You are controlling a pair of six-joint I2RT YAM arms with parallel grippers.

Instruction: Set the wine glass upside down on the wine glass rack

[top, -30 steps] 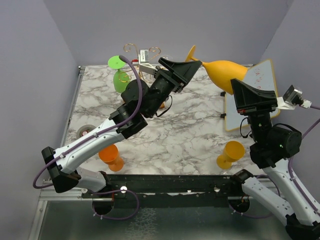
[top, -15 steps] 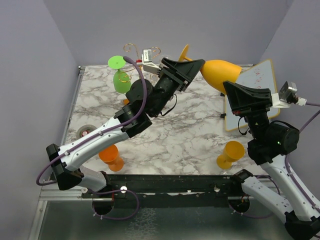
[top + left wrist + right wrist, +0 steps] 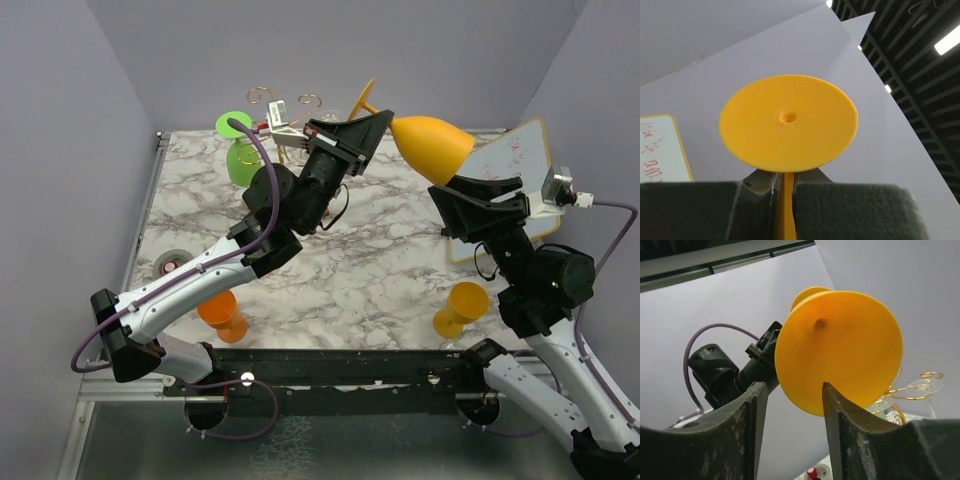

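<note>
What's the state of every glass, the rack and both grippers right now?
yellow wine glass: airborne, on its side, off the rack
left gripper: shut on its stem by the foot
right gripper: open, fingers at the bowl's rim
wine glass rack: standing at the table's far edge
green wine glass: upside down on the rack
orange wine glass: on the table, ungripped
second yellow wine glass: on the table, ungripped

At the top centre of the overhead view, the left tool [image 3: 372, 125] hides part of the stem of the yellow wine glass [image 3: 432, 147] and part of the wine glass rack [image 3: 263, 96].
</note>
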